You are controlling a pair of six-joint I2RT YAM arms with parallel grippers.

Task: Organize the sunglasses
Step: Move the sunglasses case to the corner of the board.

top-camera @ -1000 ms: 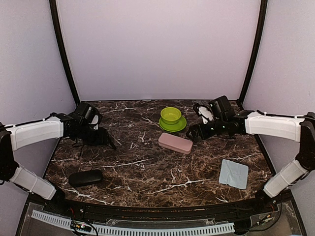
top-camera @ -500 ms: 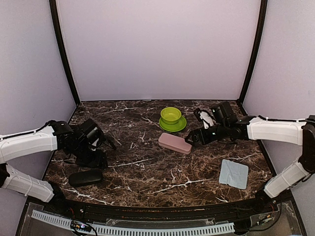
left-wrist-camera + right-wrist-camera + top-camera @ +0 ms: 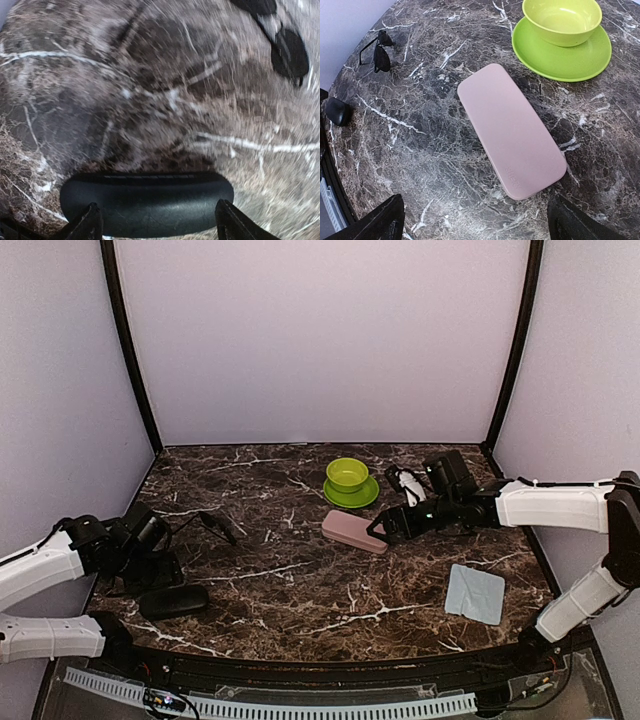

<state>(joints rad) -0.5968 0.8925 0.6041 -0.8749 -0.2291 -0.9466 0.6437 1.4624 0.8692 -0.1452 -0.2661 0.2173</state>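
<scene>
One pair of sunglasses (image 3: pixel 215 525) in sight, thin black frame and dark lenses. Lies flat on the marbled table (image 3: pixel 300 590), out at nine o'clock from the pink case (image 3: pixel 356 531), well apart from it and touched by neither arm. Shows again at ten o'clock in the right wrist view and, blurred, at one o'clock in the left wrist view. Down at seven o'clock from the pair, near it: black hard case (image 3: pixel 175 602). Just beside that case at eleven o'clock: left gripper (image 3: pixel 158 572), jaws spread wide along the case's length, clamping nothing; cannot tell whether fingertips touch it. At three o'clock of the pink case, just beside its end: right gripper (image 3: pixel 385 530), jaws fully spread, released, holding nothing. At twelve o'clock of the pink case: green bowl (image 3: pixel 347 474) sitting on green plate (image 3: pixel 352 500). At four o'clock: grey-blue cloth (image 3: pixel 475 593), lying flat.
</scene>
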